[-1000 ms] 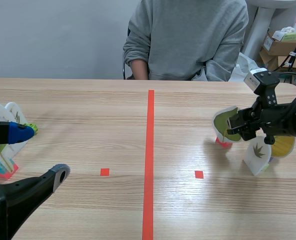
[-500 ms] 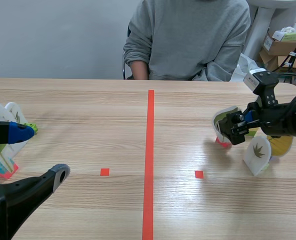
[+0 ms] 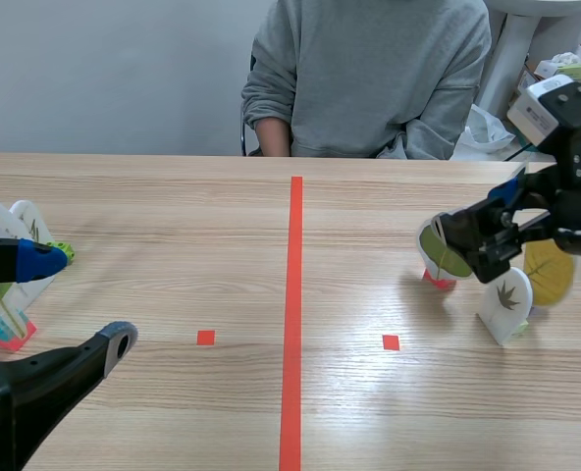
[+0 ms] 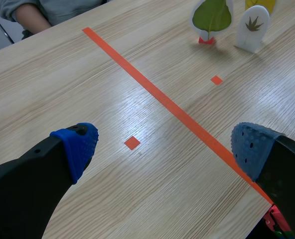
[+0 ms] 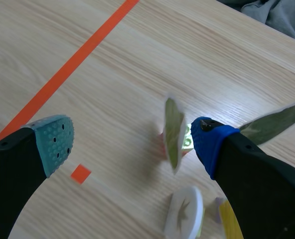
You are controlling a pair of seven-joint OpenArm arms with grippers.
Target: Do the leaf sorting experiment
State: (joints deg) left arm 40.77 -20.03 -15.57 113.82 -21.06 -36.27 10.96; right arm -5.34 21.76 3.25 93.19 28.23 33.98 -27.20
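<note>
The wooden surface (image 3: 173,216) fills most of my scene view. A person (image 3: 369,69) in a grey top sits at the top middle.

My right end effector (image 3: 479,245) is at the right side of the frame. A moment ago it was lower, right at the green leaf card (image 3: 438,253). Now it is higher and pulled back a bit. Its two fingers are wide apart and hold nothing. I think this means it has let the card go.

The green leaf card stands by itself on a small red foot (image 3: 438,282), just left of the right end effector. To its lower right stands a white card (image 3: 506,299) with a small brown leaf on it. A yellow leaf card (image 3: 551,270) is just behind that.

My left end effector (image 3: 79,302) is at the lower left, in the same spot as before. It is wide open too, and empty. More leaf cards (image 3: 11,224) stand at the left edge.

So one leaf looks placed. I guess another leaf is next.
</note>
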